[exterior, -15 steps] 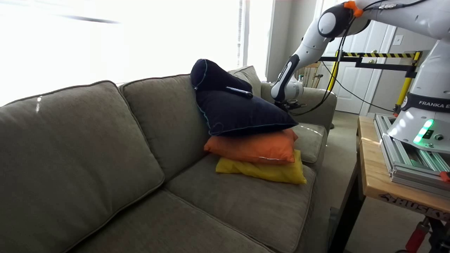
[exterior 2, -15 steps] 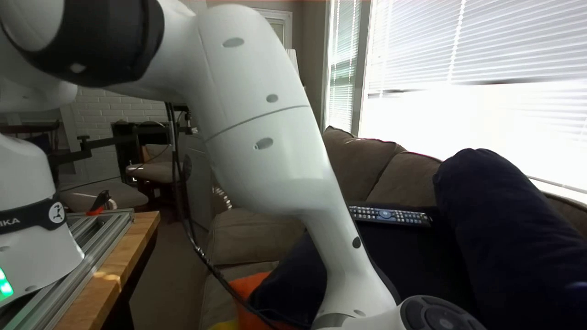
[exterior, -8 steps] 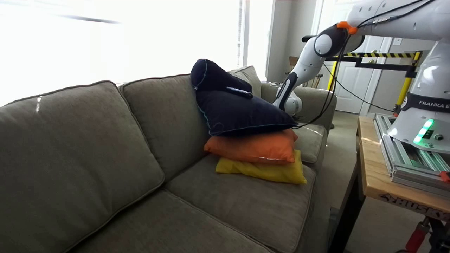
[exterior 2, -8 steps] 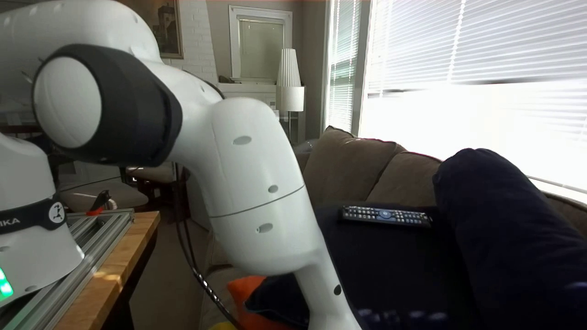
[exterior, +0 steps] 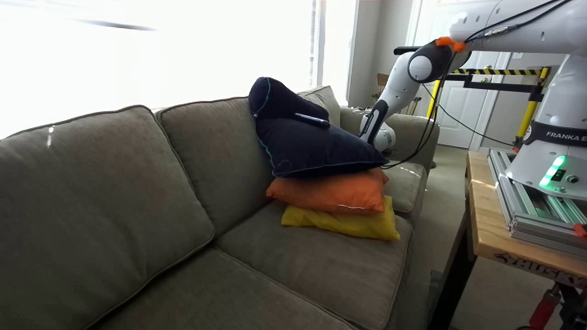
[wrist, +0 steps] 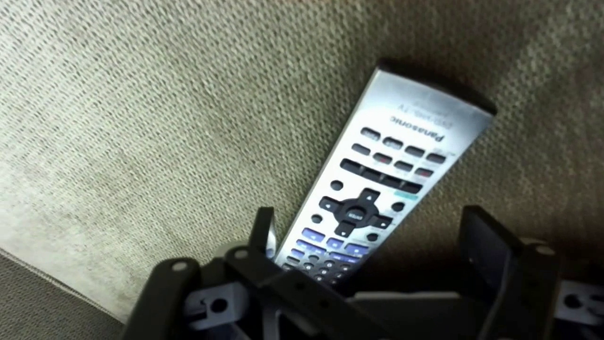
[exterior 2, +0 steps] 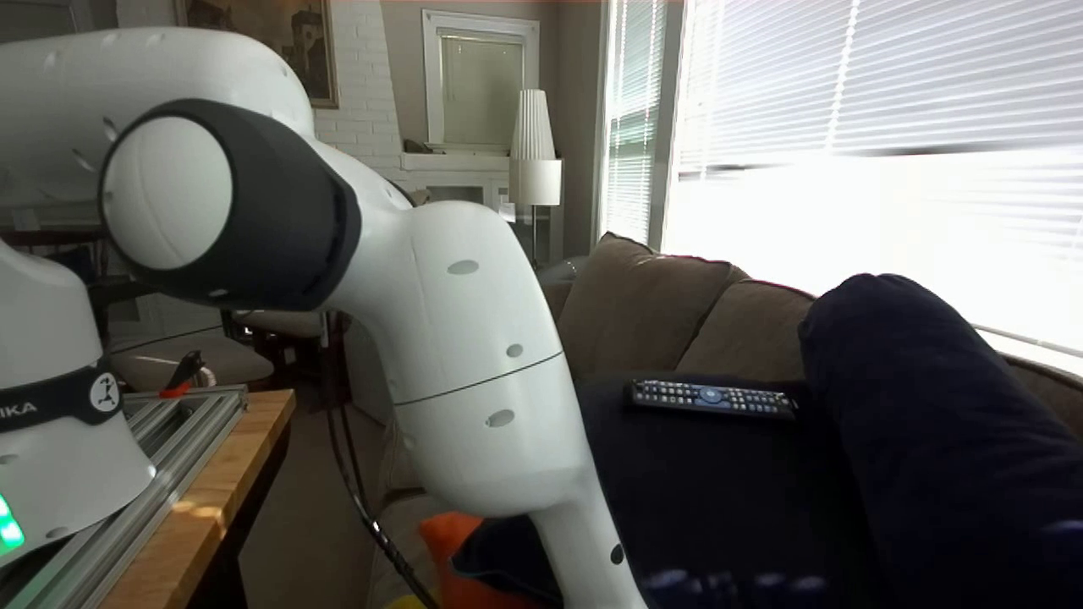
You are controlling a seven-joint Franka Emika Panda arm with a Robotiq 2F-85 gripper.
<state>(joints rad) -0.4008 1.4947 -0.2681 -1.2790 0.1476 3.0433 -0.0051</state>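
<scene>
Straddling silver Panasonic remote (wrist: 383,175) in wrist view: gripper (wrist: 370,230) spread, nothing held. Best turned square across it (lies aslant) before closing; height unclear.

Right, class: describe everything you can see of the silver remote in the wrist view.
The silver remote lies button side up on the woven sofa seat, slanted across the picture. Its metallic-looking face has a dark upper edge, upside-down Panasonic lettering, black keys, a cross-shaped pad around ENTER and blue-purple buttons. The open tool flanks its lower part and hides that end; whether they touch is unclear.
</scene>
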